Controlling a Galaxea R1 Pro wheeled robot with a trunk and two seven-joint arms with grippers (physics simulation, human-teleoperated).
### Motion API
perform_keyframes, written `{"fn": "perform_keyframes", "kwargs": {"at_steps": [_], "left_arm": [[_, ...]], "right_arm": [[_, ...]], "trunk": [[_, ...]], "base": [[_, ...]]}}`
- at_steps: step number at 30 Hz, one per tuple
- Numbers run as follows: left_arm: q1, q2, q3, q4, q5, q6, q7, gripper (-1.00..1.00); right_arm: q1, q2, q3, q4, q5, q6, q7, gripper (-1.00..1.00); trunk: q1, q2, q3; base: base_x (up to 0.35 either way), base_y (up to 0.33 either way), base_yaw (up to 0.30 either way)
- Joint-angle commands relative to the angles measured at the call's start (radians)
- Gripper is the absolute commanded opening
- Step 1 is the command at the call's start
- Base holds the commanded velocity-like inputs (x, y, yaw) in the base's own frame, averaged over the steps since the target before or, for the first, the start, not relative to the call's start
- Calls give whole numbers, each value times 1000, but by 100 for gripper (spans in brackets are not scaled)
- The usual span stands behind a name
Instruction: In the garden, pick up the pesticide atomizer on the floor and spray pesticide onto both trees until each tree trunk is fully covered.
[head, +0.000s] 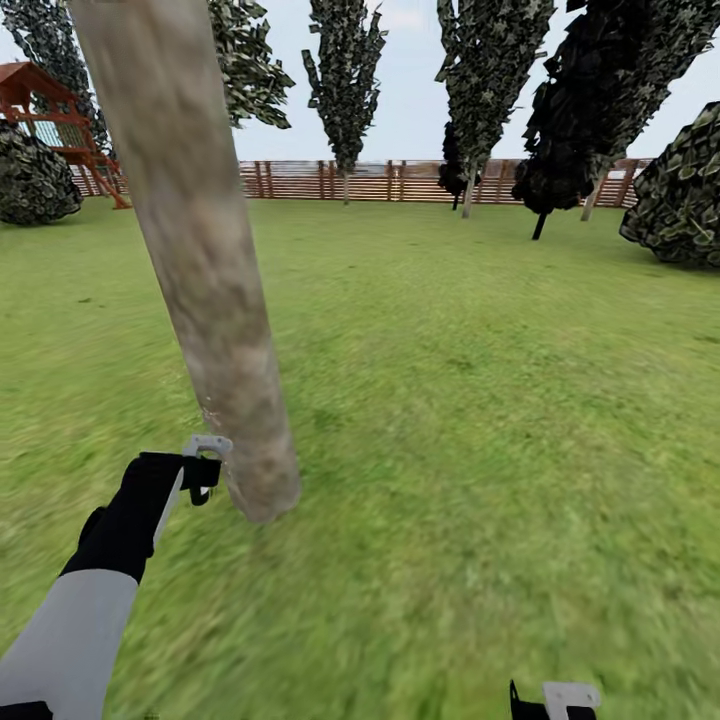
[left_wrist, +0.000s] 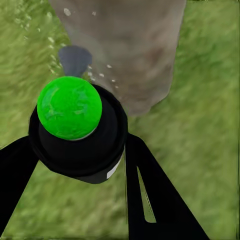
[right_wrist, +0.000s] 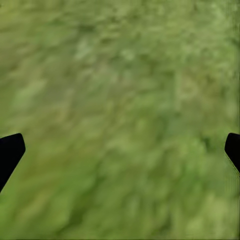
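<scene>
- Location: grass lawn (head: 480, 420), bounded at the far side by a brown slatted fence (head: 400, 180).
- Near tree trunk (head: 195, 260): thick, mottled grey-tan, standing in the grass at the left of the head view and leaning in the frame; its foliage is cut off at the top edge.
- Left gripper (head: 205, 470): extended on the black-and-white left arm, positioned just beside the base of the trunk.
- Pesticide atomizer (left_wrist: 80, 130): black body with a bright green round top, pinched between the two black fingers (left_wrist: 150, 195) of the left gripper. In the left wrist view it points toward the lower trunk (left_wrist: 130, 50).
- Pesticide (left_wrist: 97, 70): fine white specks scattered between the atomizer and the trunk, and over the grass beside it.
- Right gripper (right_wrist: 120, 150): fingers (right_wrist: 10, 152) spread wide at the frame edges, nothing between them, grass beneath. Its mount shows at the bottom edge of the head view (head: 560, 700).
- Background: further trees (head: 345, 80) with dark jagged foliage along the fence, a near-black tree (head: 560, 150) at the right, rounded bushes (head: 685, 195), and a red wooden play structure (head: 50, 110) at the far left.
</scene>
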Motion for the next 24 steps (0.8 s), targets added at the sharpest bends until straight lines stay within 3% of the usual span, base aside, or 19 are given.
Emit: {"fn": "perform_keyframes", "kwargs": {"at_steps": [1, 4, 8, 10, 13, 14, 18, 19, 22, 24], "left_arm": [[0, -3, 4, 3, 0, -1, 1, -100], [0, -21, 2, 28, 2, -4, 1, -100], [-1, -64, 3, 41, -3, -6, 2, -100], [-1, -50, 13, 43, -4, -6, 1, -100], [-1, 23, 32, 44, 0, -4, -3, -100], [-1, 18, 27, 45, 2, -4, 1, -100], [-2, -57, 17, 65, -3, -6, 5, -100], [-2, -66, 17, 66, -3, -6, 5, -100], [-2, -73, 14, 69, -3, -6, 6, -100], [-2, -64, 15, 73, -5, -7, 7, -100]], "right_arm": [[0, 0, 0, 0, 0, 0, 0, 100], [0, 1, 0, 0, 0, 0, 0, 100], [0, 1, 0, 0, 0, 0, 0, 100], [0, 1, 0, 0, 0, 0, 0, 100], [0, 1, 0, 0, 0, 0, 0, 100], [0, 1, 0, 0, 0, 0, 0, 100], [0, 0, 0, 0, 0, 0, 0, 100], [0, 0, 0, 0, 0, 0, 0, 100], [0, 0, 0, 0, -1, 0, -1, 100], [0, -1, -1, 0, 0, 0, -1, 100]], "trunk": [[0, 0, 0], [0, 0, 0], [0, 0, 0], [0, 0, 0], [0, 0, 0], [0, 0, 0], [0, 0, 0], [0, 0, 0], [0, 0, 0], [0, 0, 0]], "base": [[2, -271, 268], [1, -271, 275], [3, -272, 278], [52, -272, 278], [78, -272, 279], [137, -263, 278], [188, -237, 279], [209, -222, 275], [219, -214, 143], [229, -206, 22]]}}
